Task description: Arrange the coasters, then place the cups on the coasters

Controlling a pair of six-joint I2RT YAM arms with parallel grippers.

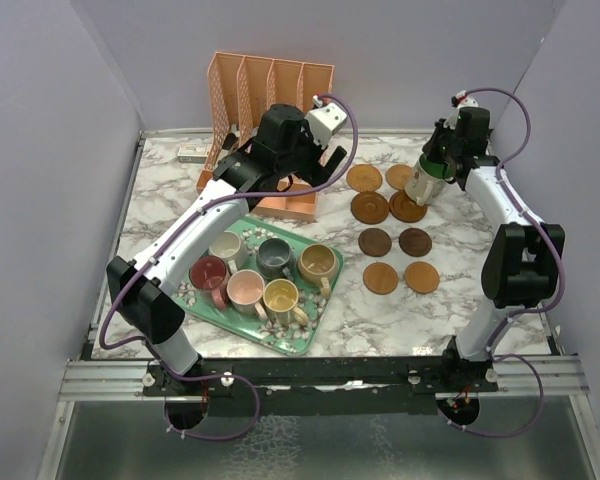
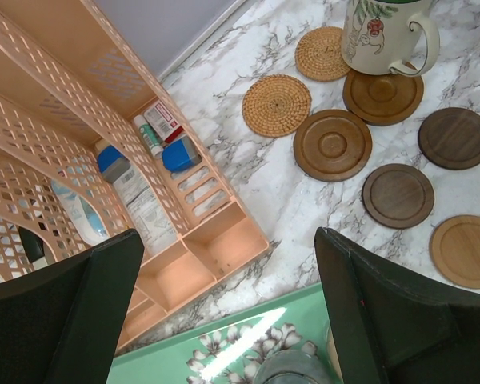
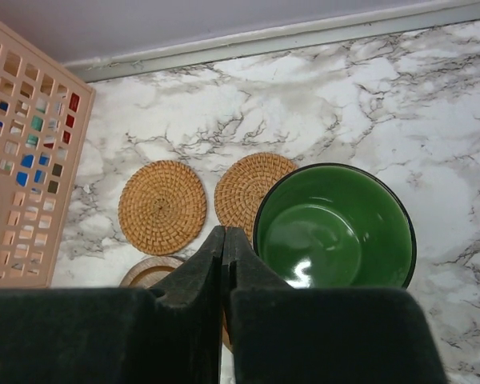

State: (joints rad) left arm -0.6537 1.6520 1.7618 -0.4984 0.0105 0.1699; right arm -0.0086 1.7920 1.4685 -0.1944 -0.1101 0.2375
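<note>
Ceramic being hard, slick and chippable, I judged the green-lined floral mug [image 3: 334, 232], overlapping a round woven straw coaster [image 3: 244, 188], best taken by its handle; my right gripper [image 3: 225, 234] was pressed together beside its rim, my left gripper [image 2: 228, 236] spread empty.

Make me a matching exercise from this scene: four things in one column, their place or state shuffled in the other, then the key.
Things
1. left gripper
2. right gripper
3. maroon cup
4. woven coasters

Place or state
A. on the green tray
B. shut
C. on the table, in the farthest row
D. open

Pairs: 1-D, 2-B, 3-A, 4-C
</note>
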